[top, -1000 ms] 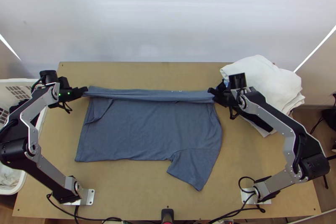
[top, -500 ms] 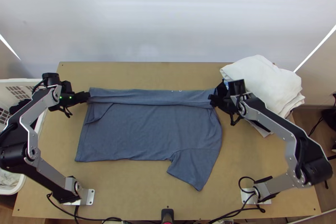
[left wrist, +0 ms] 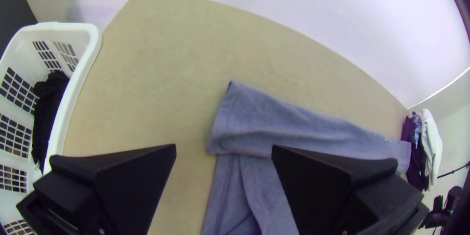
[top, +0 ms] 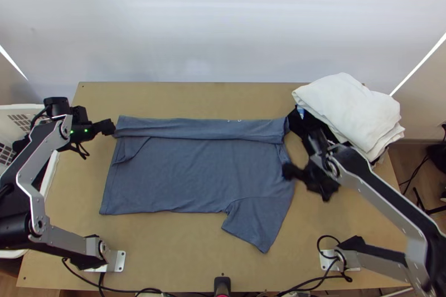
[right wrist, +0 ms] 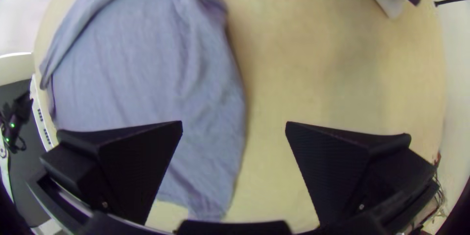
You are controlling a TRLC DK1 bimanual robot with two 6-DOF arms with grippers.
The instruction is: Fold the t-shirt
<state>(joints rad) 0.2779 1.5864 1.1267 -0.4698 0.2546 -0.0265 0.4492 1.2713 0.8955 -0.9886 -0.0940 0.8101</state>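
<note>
The blue-grey t-shirt (top: 195,174) lies on the table, its far edge folded over in a long strip (top: 200,128); one sleeve (top: 253,222) spreads toward the near edge. My left gripper (top: 114,127) is at the left end of that strip. In the left wrist view my left gripper (left wrist: 223,149) stands open, the shirt's folded corner (left wrist: 240,112) beyond its fingers. My right gripper (top: 285,171) is at the shirt's right edge, below the strip's end. Open in the right wrist view, my right gripper (right wrist: 234,125) has the shirt (right wrist: 161,78) toward one finger and bare table between.
A pile of white cloth (top: 351,107) with dark cloth (top: 304,124) beside it lies at the table's far right. On the left stands a white laundry basket (left wrist: 81,78) holding dark cloth (left wrist: 49,112). Bare table (top: 167,247) runs along the near side.
My right gripper has left the strip's right end and moved toward the near edge along the shirt. My left gripper has drawn back slightly to the left. The strip now lies flatter.
</note>
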